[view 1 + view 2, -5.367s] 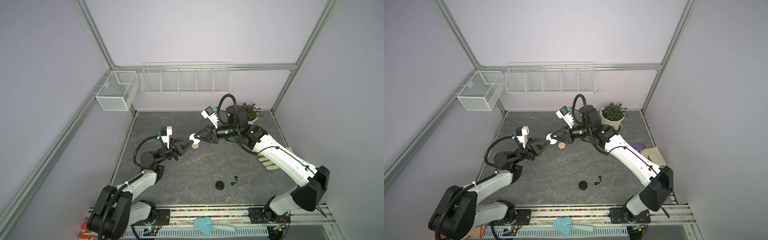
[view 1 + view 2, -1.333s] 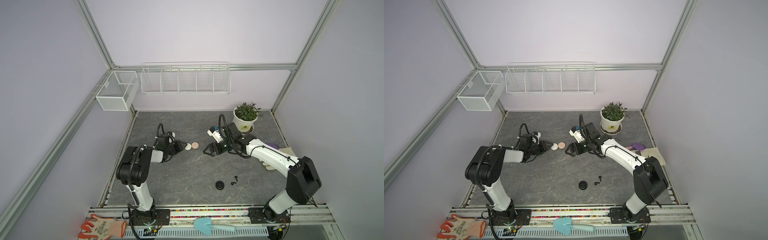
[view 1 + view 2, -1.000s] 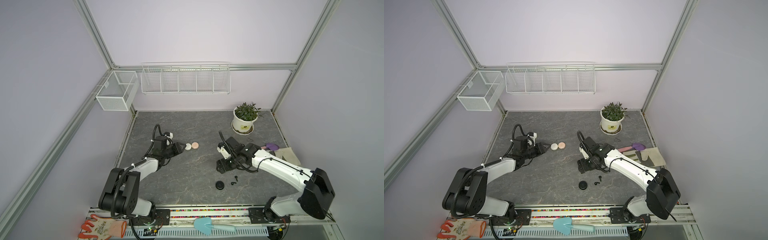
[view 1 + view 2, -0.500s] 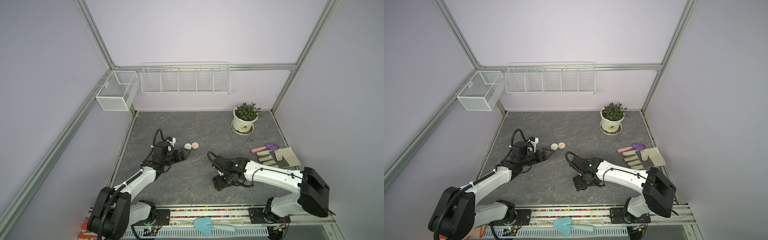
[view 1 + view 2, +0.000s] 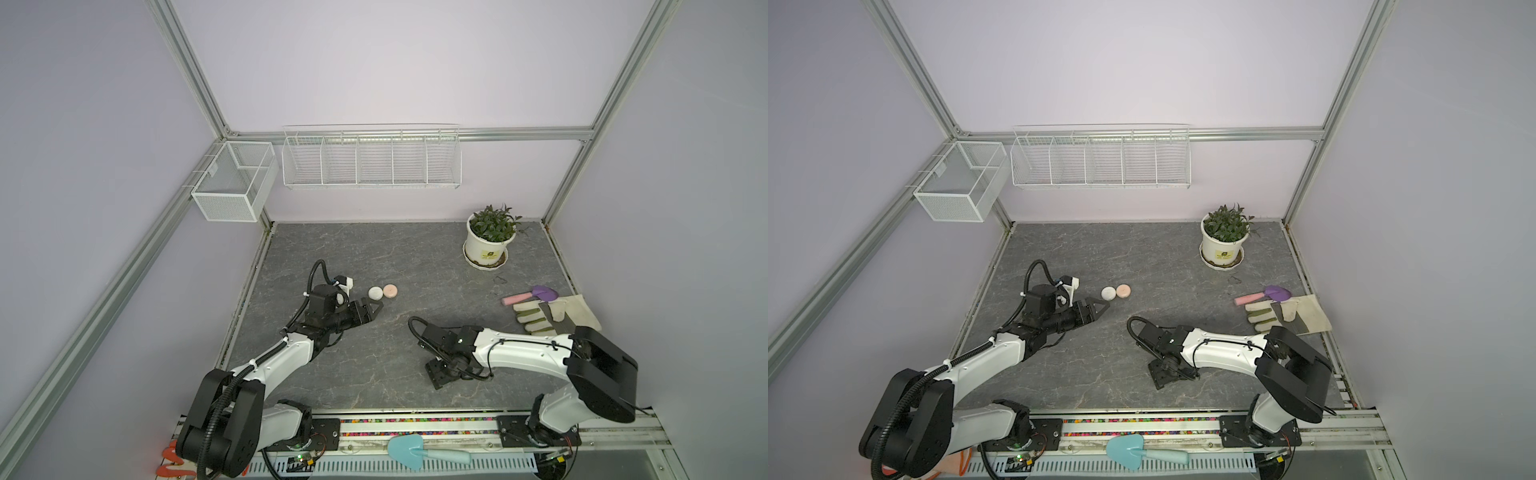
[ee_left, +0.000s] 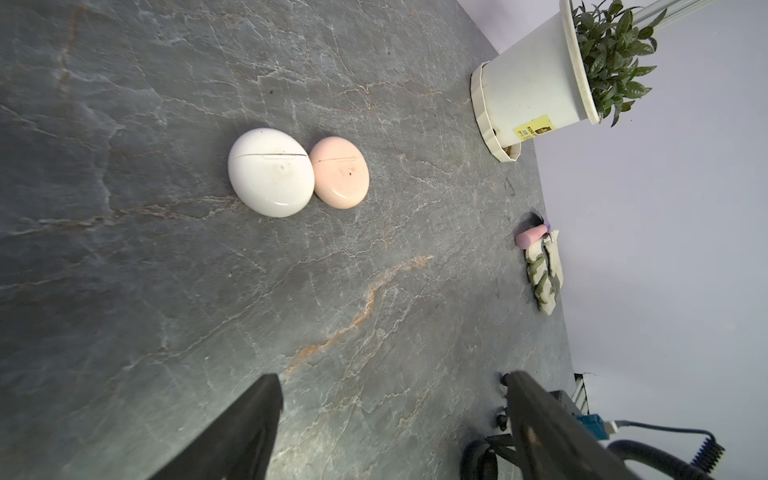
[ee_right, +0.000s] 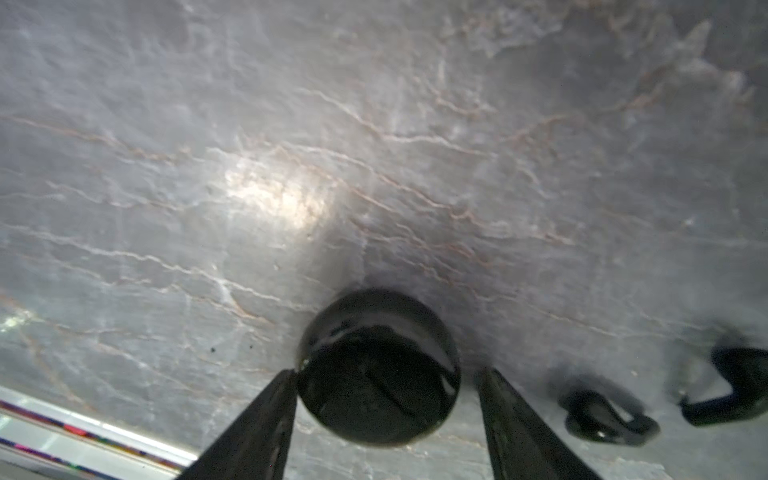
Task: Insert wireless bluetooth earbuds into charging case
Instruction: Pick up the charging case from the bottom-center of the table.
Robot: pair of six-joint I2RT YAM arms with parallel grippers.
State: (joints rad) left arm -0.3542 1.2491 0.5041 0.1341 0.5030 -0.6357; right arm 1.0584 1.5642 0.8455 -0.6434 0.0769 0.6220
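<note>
Grey stone desk [image 5: 374, 257] – we see right claw [image 7: 386, 370] jaws apart astride black case [image 7: 376, 332], two black earbuds [image 7: 602, 415] just beside; left claw [image 6: 390, 375] gaping, empty – near white case [image 6: 270, 172], pink case [image 6: 340, 172].

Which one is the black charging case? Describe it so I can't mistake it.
Start at the front of the grey table, where the right gripper points down. The black case lies between its open jaws. It is a round, glossy puck, far bulkier than the two black earbuds beside it.
</note>
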